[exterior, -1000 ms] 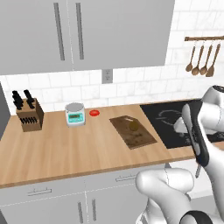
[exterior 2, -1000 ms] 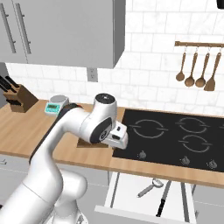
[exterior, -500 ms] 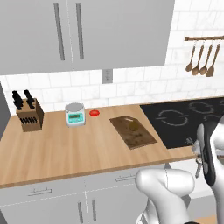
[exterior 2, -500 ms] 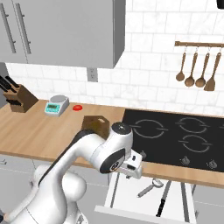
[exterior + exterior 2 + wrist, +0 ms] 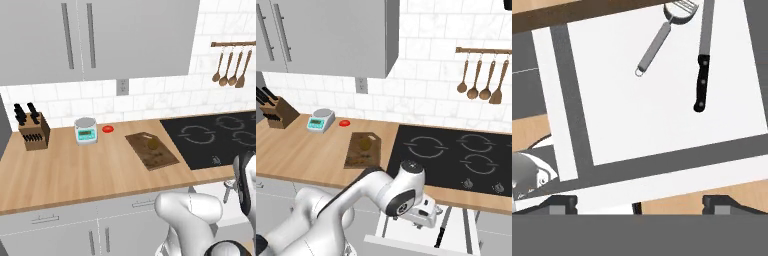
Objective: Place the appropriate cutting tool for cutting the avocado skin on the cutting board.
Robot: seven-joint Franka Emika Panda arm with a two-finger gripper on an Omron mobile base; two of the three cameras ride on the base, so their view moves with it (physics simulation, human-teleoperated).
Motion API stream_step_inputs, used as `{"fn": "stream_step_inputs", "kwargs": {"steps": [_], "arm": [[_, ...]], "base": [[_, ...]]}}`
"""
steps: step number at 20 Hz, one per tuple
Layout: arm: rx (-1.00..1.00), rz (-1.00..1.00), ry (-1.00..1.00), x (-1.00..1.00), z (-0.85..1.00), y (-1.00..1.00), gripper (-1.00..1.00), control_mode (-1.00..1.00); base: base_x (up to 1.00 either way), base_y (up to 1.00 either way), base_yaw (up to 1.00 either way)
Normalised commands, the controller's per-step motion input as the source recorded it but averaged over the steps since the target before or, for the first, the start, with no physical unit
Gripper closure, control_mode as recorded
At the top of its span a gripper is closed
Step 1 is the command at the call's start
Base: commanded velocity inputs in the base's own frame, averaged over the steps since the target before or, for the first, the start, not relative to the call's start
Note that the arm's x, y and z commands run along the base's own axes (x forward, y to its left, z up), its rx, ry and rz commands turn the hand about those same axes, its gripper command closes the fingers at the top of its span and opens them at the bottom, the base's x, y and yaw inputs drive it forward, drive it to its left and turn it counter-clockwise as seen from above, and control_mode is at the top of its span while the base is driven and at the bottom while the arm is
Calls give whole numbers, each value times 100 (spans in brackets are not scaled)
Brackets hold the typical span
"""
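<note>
The knife (image 5: 702,75), black handle and long silver blade, lies in an open white drawer (image 5: 637,115) below the counter. In the right base view the knife (image 5: 441,232) rests in the drawer's right part. My gripper (image 5: 641,206) hangs open above the drawer, its tips wide apart, with the knife ahead and to the right of them. The dark brown cutting board (image 5: 151,150) lies on the counter left of the stovetop, with the small olive avocado (image 5: 153,144) on its far half. From the other side the board (image 5: 361,152) and avocado (image 5: 365,144) show too.
A grey peeler (image 5: 657,44) lies in the drawer left of the knife. The black stovetop (image 5: 456,155) is above the drawer. A knife block (image 5: 34,131), a scale (image 5: 86,131) and a red disc (image 5: 107,129) stand at the counter's back left.
My arm has swung down from over the stovetop's front edge, bringing the hand over the open drawer.
</note>
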Motion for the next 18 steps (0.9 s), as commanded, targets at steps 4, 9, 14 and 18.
{"fn": "stream_step_inputs", "kwargs": {"steps": [4,9,14,18], "arm": [[0,5,13,1,-34,-56,-100,-100],[8,10,8,5,-43,-52,-100,-100],[14,11,7,17,-41,-50,-100,-100],[11,11,9,16,-38,-40,-100,-100]], "base": [[0,0,0],[0,0,0],[0,0,0],[0,0,0]]}}
